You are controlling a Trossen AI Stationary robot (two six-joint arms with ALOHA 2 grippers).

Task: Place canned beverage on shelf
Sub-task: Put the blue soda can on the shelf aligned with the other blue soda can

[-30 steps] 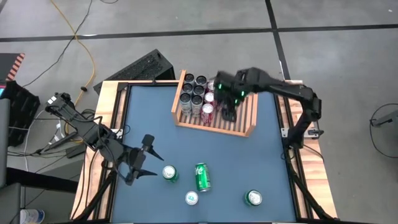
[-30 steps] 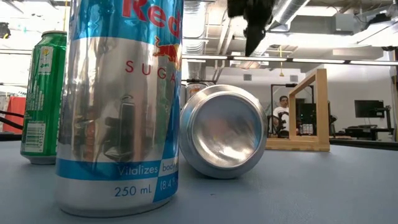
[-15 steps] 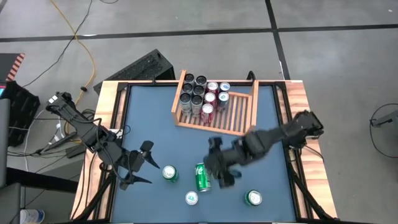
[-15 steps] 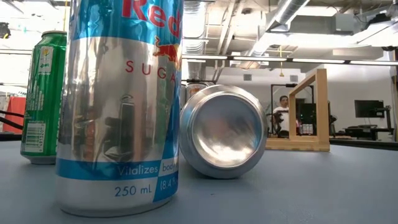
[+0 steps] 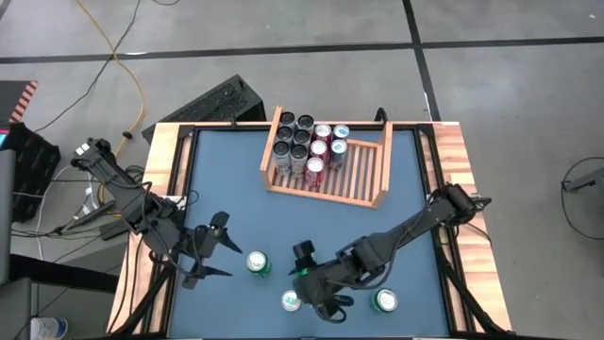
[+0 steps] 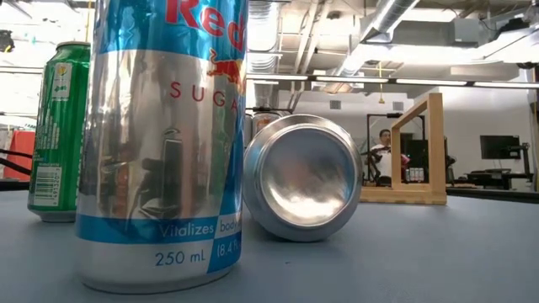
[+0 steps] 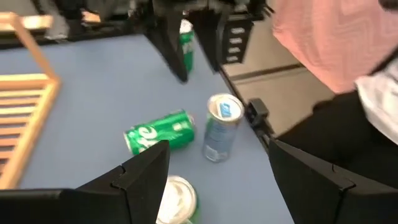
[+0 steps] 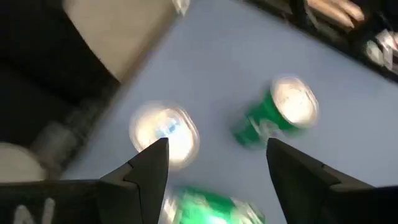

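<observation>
The high view looks straight down from well above, taking in the whole blue table [image 5: 236, 189], both arms and the shelf [image 5: 326, 187] at its far side. The low view sits at tabletop height, pressed close to a silver-blue can [image 6: 164, 143] and a toppled can [image 6: 301, 178], facing level across to the shelf [image 6: 413, 160] and the room beyond. Each wrist view peers past its own dark fingers at the table's near edge, and both share the silver-blue can [image 7: 221, 127] [image 8: 165, 134] with the other two views.
</observation>
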